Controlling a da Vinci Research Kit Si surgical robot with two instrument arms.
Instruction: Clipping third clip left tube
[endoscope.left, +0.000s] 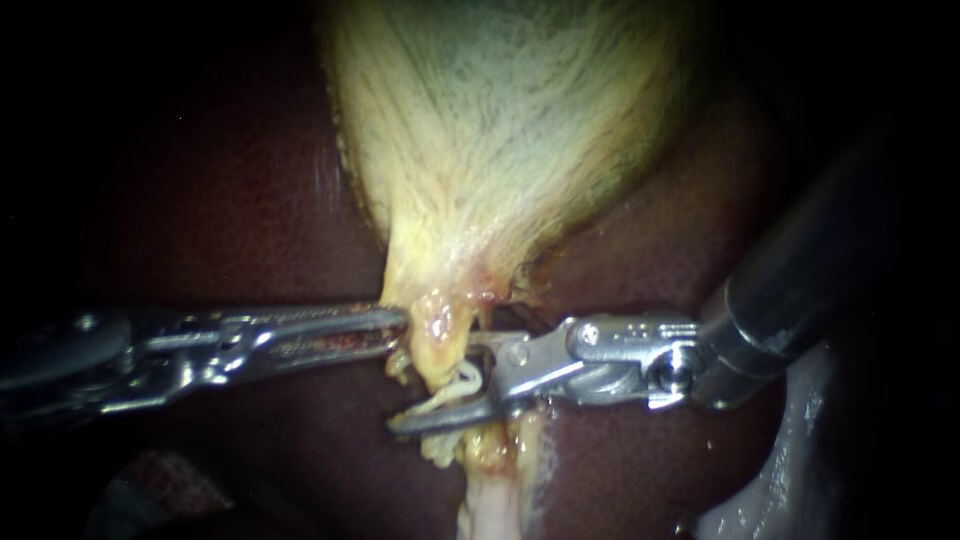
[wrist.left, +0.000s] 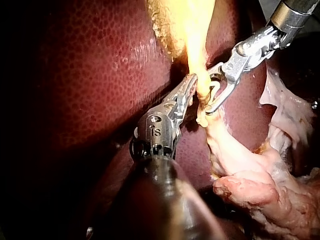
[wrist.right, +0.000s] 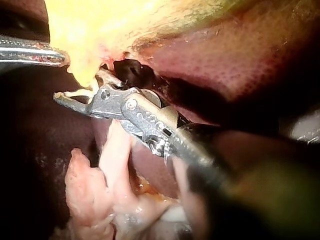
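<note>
Your left instrument (endoscope.left: 395, 328), pincer clamped on the gallbladder (endoscope.left: 500, 130) at its narrow neck, lies across the liver (endoscope.left: 230, 200) | your right instrument (endoscope.left: 440, 385), pincer apart, straddles the tube (endoscope.left: 440, 335) just below that neck | a white clip (endoscope.left: 462, 378) sits in the open pincer against the tube

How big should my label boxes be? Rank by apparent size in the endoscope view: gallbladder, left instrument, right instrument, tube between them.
1. gallbladder, clearly largest.
2. right instrument, though its thick shaft lies nearer the camera.
3. left instrument, close to the right one, so this pair's order is unsure.
4. tube, smallest.
</note>
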